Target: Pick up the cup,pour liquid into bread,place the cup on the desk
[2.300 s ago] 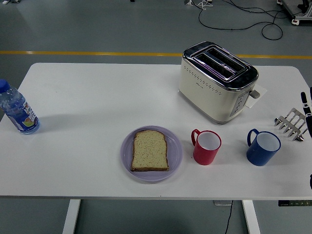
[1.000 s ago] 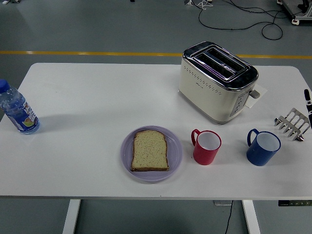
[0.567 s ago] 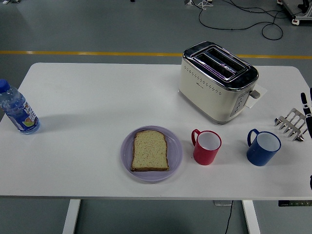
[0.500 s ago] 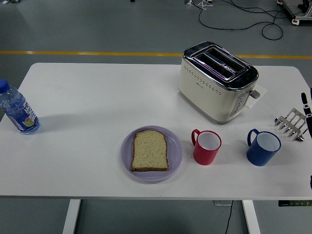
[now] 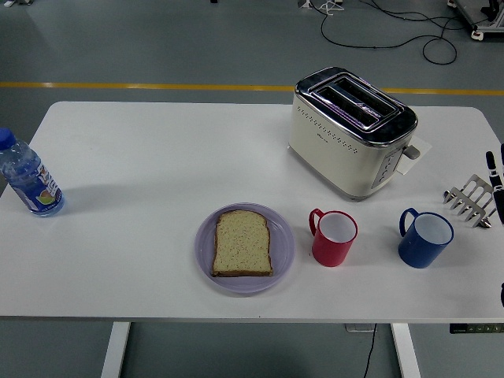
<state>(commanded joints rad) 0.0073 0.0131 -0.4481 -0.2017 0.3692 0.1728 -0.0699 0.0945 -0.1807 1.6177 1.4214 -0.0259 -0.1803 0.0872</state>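
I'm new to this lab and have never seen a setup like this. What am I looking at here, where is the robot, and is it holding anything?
The camera sits high on a humanoid robot, looking down over its white table. On it: a toaster, a slice of bread on a purple plate, a red cup, a blue cup, a water bottle and a metal rack. Of the robot, only black fingertips of the right hand show at the right edge. Nothing is held.

- My right hand [image 5: 496,177]: cut off by right edge; only black fingertips show, pose unreadable.
- Water bottle [image 5: 27,179]: left side clipped by frame edge.
- Label print too small to read.
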